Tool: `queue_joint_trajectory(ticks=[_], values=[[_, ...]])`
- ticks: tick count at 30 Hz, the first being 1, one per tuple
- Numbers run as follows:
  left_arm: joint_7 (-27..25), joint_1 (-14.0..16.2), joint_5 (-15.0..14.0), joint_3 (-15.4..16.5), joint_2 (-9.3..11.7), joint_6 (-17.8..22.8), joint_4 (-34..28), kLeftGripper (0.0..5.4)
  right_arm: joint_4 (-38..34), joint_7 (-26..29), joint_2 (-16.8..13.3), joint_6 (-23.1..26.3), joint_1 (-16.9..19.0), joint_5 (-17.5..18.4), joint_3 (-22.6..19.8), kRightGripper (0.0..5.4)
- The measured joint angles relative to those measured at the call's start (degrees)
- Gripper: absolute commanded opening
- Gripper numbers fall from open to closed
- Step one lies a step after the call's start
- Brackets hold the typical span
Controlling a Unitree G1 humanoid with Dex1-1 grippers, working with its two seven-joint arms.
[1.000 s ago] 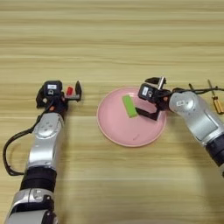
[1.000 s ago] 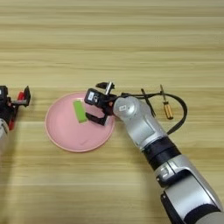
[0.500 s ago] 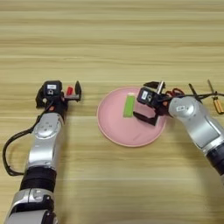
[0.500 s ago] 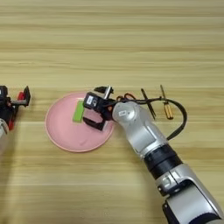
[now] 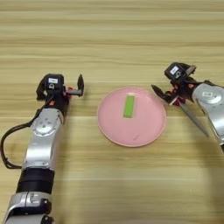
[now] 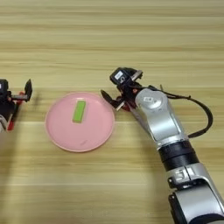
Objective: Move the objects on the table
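Block (image 5: 129, 106), lime-green, lying flat in your pink plate (image 5: 144, 131) at frame centre, right pincer (image 5: 174, 82) hovering wide just right of the plate's rim, left pincer (image 5: 61, 85) moving wide at left above the worktop (image 5: 109, 39).

— What is being shown on the table (image 5: 109, 39)?

— A wide surface of pale-brown planks with horizontal grain is being seen. A flat lime-green block (image 5: 129, 106) is being carried by a round pink plate (image 5: 113, 127) near the middle.

— How is the block lying?

— It is lying flat, its long side running nearly away from the robot, in the plate's upper half, apart from the rim.

— Are other objects being seen?

— A thin dark pointed tool (image 5: 193, 118) is lying slanted on the wood to the right of the plate, partly hidden.
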Motion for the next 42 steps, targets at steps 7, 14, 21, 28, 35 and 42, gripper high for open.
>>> queue_joint_trajectory(ticks=[7,14,21,28,35,42], values=[[-1.5,0.4,-0.2,-1.8,-0.2,2.8,-2.8,5.40,13.8,-10.8,1.6,-6.0,-3.0,6.4,-10.6,5.37],[-2.0,0.4,-0.4,-2.1,-0.6,3.0,-1.3,5.40,32.6,-26.8,1.5,-17.9,-9.3,11.9,-22.2,5.37],[-2.0,0.4,-0.4,-2.1,-0.7,3.0,-1.1,5.40,40.0,-27.9,1.5,-23.3,-11.5,12.0,-22.5,5.37],[-6.0,1.6,-2.1,-3.9,-1.1,5.6,-4.0,5.40,42.3,-27.9,1.5,-25.3,-12.1,12.0,-22.3,5.37],[-10.2,4.1,-5.4,-5.0,-0.4,12.7,-10.3,5.40,42.7,-27.9,1.5,-25.4,-12.3,12.1,-22.1,5.37],[-12.2,5.5,-9.6,-6.4,-0.6,21.1,-18.0,5.40,42.4,-28.1,1.5,-25.4,-12.3,12.2,-22.0,5.37]])
